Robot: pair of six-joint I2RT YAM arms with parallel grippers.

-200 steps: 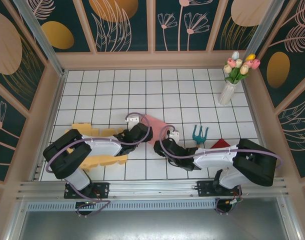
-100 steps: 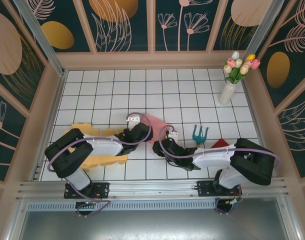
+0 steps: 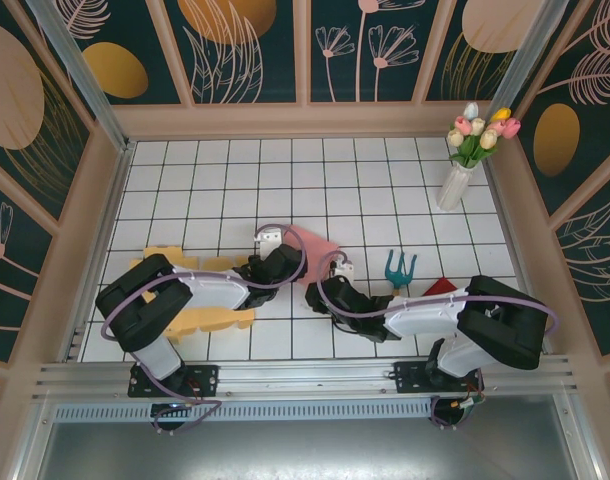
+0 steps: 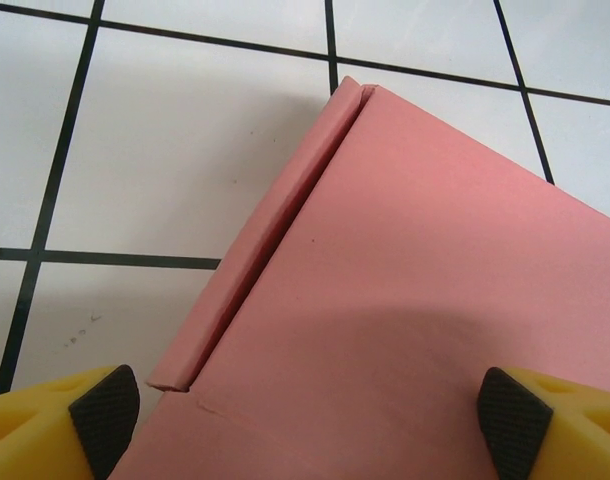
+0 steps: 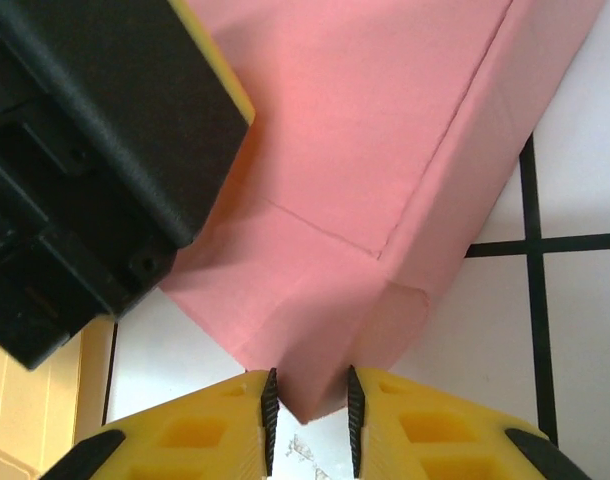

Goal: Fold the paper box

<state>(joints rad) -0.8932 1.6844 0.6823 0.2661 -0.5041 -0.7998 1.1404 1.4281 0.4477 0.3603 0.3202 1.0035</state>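
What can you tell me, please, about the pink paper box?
The pink paper box is matte salmon card, lying on the white tiled table, with creased fold lines and a narrow side flap along one edge. The right gripper pinches one corner; the left gripper is open over another edge.

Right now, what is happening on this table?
Two robot arms are working on a pink paper box in the middle of the tiled table. The right gripper pinches one corner of the box between nearly closed jaws. The left gripper is wide open over the box, with one finger at each side of the view. A narrow flap runs along one edge, and the box looks only partly folded.
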